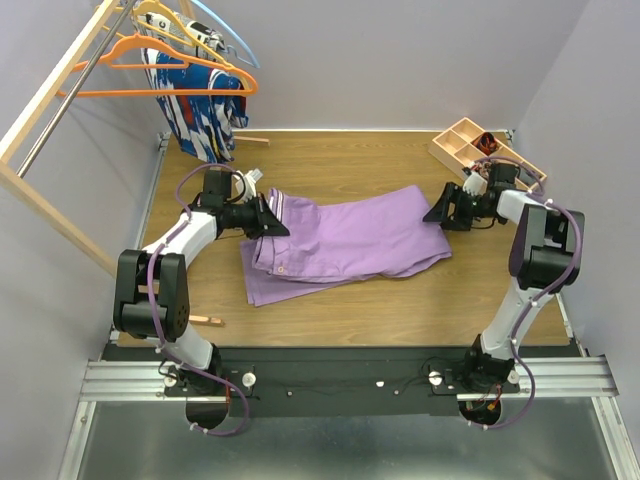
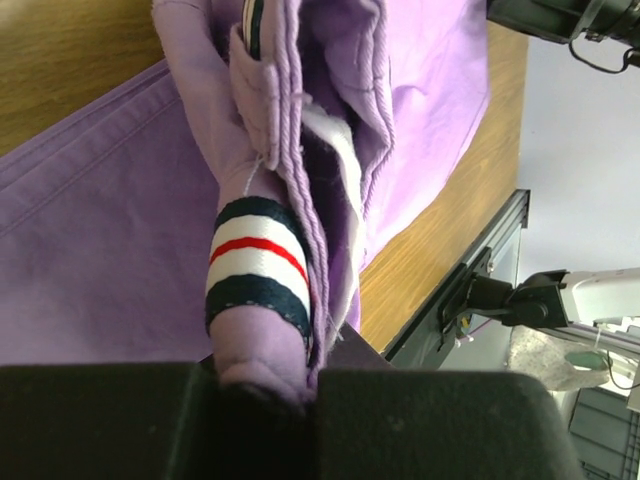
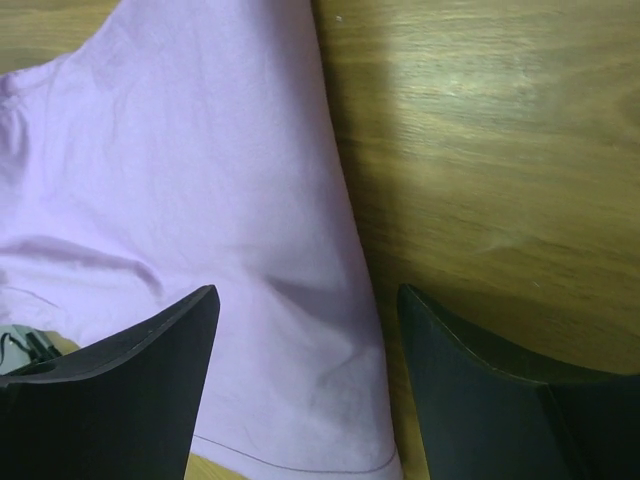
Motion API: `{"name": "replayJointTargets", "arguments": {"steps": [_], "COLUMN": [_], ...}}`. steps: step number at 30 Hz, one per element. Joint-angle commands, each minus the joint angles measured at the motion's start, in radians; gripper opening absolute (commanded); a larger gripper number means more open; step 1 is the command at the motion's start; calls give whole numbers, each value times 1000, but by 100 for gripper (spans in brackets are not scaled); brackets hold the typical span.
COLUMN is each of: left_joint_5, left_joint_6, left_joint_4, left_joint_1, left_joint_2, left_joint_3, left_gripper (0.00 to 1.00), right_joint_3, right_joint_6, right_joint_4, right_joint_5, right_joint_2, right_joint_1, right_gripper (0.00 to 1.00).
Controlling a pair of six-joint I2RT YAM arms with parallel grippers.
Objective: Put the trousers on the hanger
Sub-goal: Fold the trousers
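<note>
The lilac trousers (image 1: 345,240) lie folded across the middle of the wooden table, waistband to the left. My left gripper (image 1: 268,222) is shut on the bunched waistband; in the left wrist view its striped band (image 2: 255,270) rises out of the pinched jaws (image 2: 310,375). My right gripper (image 1: 437,213) is open at the leg end on the right. In the right wrist view the fingers (image 3: 308,300) straddle the edge of the trouser leg (image 3: 200,200), just above the cloth. The bright orange hanger (image 1: 170,75) hangs on the rack at the back left.
A wooden clothes rack (image 1: 60,80) stands at the back left, carrying a blue, white and red patterned garment (image 1: 205,110), a paler yellow hanger (image 1: 160,15) and a light blue hanger (image 1: 235,40). A wooden compartment tray (image 1: 480,150) sits at the back right.
</note>
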Motion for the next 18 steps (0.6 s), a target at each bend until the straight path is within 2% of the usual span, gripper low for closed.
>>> {"name": "replayJointTargets", "arguments": {"steps": [1, 5, 6, 8, 11, 12, 18], "left_joint_5": [-7, -8, -10, -11, -13, -13, -2], "left_joint_6": [42, 50, 52, 55, 56, 56, 47], "left_joint_4": [-15, -15, -17, -17, -18, -15, -37], "left_joint_1": [10, 16, 18, 19, 21, 21, 21], "left_joint_2": [-24, -22, -22, -19, -13, -5, 51], "left_joint_3": [-23, -27, -27, -26, -17, -9, 112], "left_gripper": [0, 0, 0, 0, 0, 0, 0], "right_joint_3": [11, 23, 23, 22, 17, 16, 3], "right_joint_6": [-18, -15, -12, -4, 26, 46, 146], "right_joint_4": [7, 6, 6, 7, 9, 7, 4], "right_joint_5": [-87, -127, -133, -138, -80, -10, 308], "right_joint_2": [61, 84, 92, 95, 90, 86, 3], "right_joint_1": [26, 63, 69, 75, 75, 75, 57], "right_gripper": [78, 68, 59, 48, 11, 1, 1]}}
